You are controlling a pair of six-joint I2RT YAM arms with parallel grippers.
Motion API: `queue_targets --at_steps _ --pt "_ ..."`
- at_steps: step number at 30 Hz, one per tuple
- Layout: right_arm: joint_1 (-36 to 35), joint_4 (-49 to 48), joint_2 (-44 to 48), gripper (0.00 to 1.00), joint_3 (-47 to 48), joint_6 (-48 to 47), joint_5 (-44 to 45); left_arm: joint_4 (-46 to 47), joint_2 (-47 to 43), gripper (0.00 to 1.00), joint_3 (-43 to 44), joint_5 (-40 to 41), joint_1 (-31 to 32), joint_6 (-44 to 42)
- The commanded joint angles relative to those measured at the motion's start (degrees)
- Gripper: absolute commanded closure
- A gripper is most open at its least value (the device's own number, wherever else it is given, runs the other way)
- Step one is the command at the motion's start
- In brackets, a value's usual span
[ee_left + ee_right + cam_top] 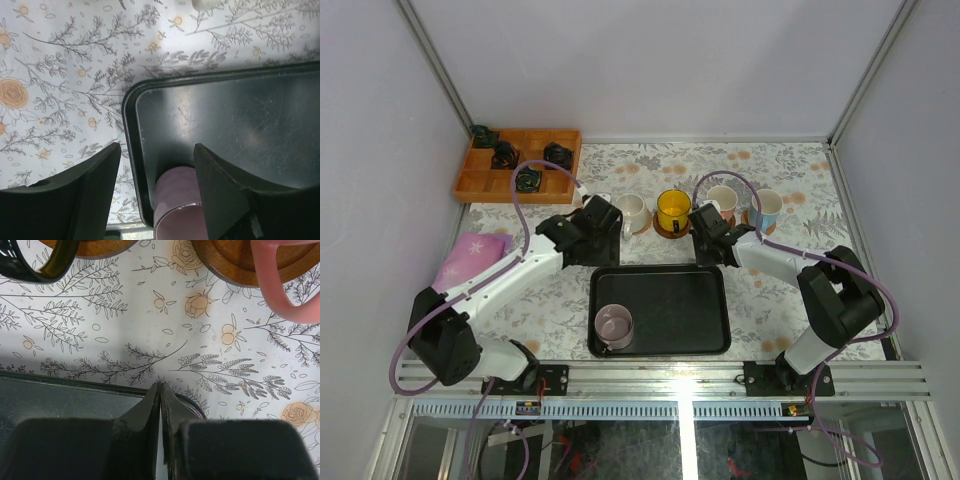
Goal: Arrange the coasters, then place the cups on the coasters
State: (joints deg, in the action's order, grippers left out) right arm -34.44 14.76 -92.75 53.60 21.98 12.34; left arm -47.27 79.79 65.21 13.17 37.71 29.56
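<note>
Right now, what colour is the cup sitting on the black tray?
The cup is pale lilac; the top view shows it best.

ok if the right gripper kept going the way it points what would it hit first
Most likely the bare floral tablecloth, in the gap between the dark-handled cup's coaster and the pink-handled cup's coaster. The shut right gripper aims between them, though its tilt is hard to judge.

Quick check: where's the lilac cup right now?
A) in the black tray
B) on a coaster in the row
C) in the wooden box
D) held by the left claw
A: the lilac cup stands in the near-left corner of the black tray.
</note>
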Motion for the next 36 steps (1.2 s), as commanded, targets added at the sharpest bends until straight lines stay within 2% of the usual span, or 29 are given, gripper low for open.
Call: queue_targets --at_steps 1,9,15,19,23,28,33,36 --pt "0.22 2.76 -0.3 0.94 -0.43 -0.15 -2.27 -0.46 -3.52 0.39 -1.67 -1.07 2.58 2.2" --pt "0.2 5.12 -0.11 0.94 -2.03 -0.16 -3.86 -0.43 -8.85 0.38 -4.95 -2.77 7.16 3.37" --pt "0.25 4.87 1.01 0.93 -2.17 -0.11 -1.19 -2.51 -11.49 0.34 -6.68 -4.6 8.51 5.55" --pt "0.25 4.18 -0.19 0.88 3.54 -2.07 2.65 -4.91 -11.97 0.27 -5.23 -4.03 8.61 4.59" --pt "0.2 5.26 -0.04 0.82 11.08 -3.95 5.88 -9.65 -12.38 0.27 -2.75 -6.99 8.89 5.05" --pt "0.25 8.11 3.03 0.71 14.04 -5.25 6.99 -16.68 -13.37 0.27 -1.49 -13.47 10.41 7.15" --pt "0.25 10.88 6.81 0.47 12.03 -5.17 8.62 -22.23 -16.04 0.27 -0.83 -14.57 14.94 12.04" --pt "0.25 11.97 8.05 0.37 11.23 -4.97 9.11 -24.09 -17.51 0.27 -1.98 -15.91 17.8 14.75"
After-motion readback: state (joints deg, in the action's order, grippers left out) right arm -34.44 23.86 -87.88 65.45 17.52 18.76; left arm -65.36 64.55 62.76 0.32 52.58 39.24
